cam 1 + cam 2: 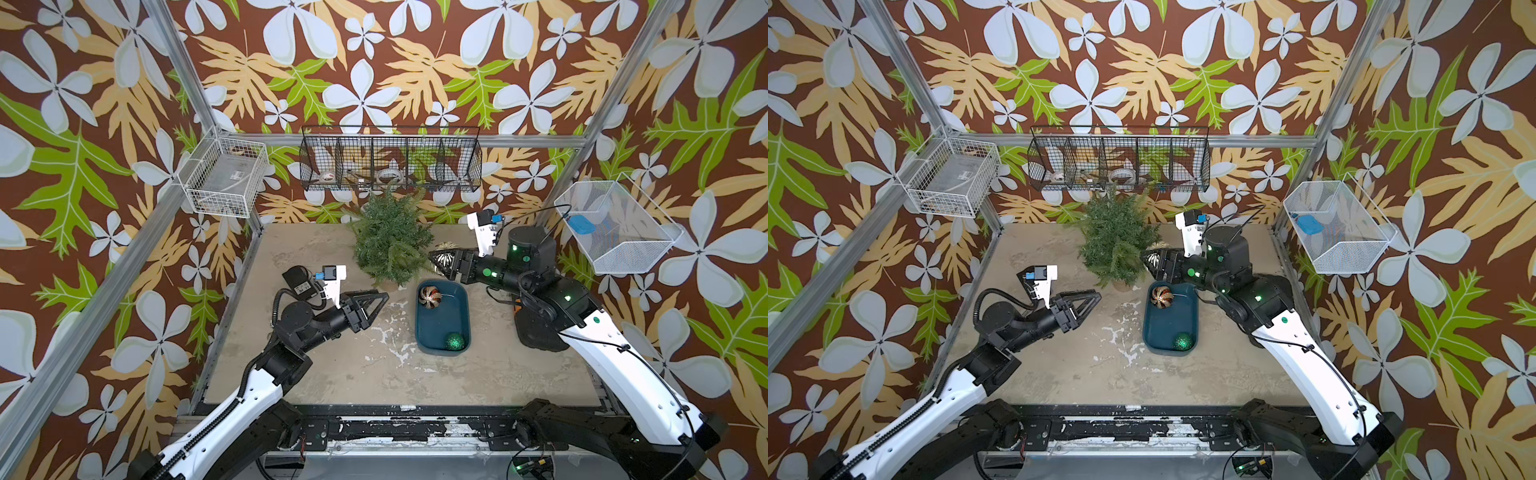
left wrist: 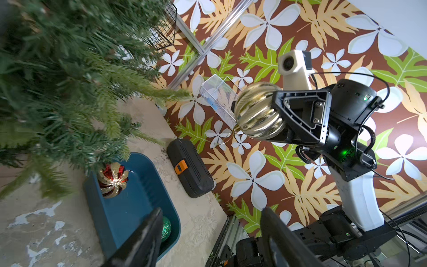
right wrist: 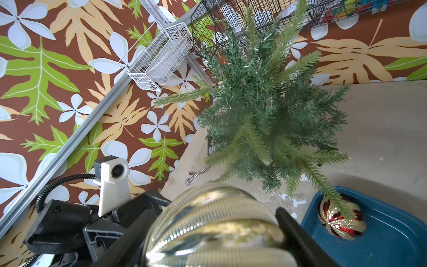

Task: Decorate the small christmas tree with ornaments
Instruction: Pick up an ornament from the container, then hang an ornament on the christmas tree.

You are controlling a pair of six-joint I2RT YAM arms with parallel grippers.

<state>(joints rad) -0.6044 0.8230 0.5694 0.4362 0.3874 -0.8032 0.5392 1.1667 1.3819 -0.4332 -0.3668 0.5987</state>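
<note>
Gold-and-white ribbed round bauble [image 3: 212, 226] fills the near view, clamped in the right pincer [image 1: 441, 261] and held just beside the small bushy dark-green fir tree [image 1: 388, 241] at the back of the bench [image 1: 332, 374]. Left pincer [image 1: 376, 300] hangs spread and empty near the tree's foot. 2 more wait in the teal plastic tray [image 1: 417, 324]: a red-and-gold striped bauble [image 1: 430, 296] and a glittery green bauble [image 1: 455, 341]. Risk: that slick sphere could squirt free, or a hard push could topple the light tree.

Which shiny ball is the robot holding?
The gold-and-white striped ball, gripped in the right tool beside the tree. The red-and-gold ball and green ball lie in the teal tray.
</note>
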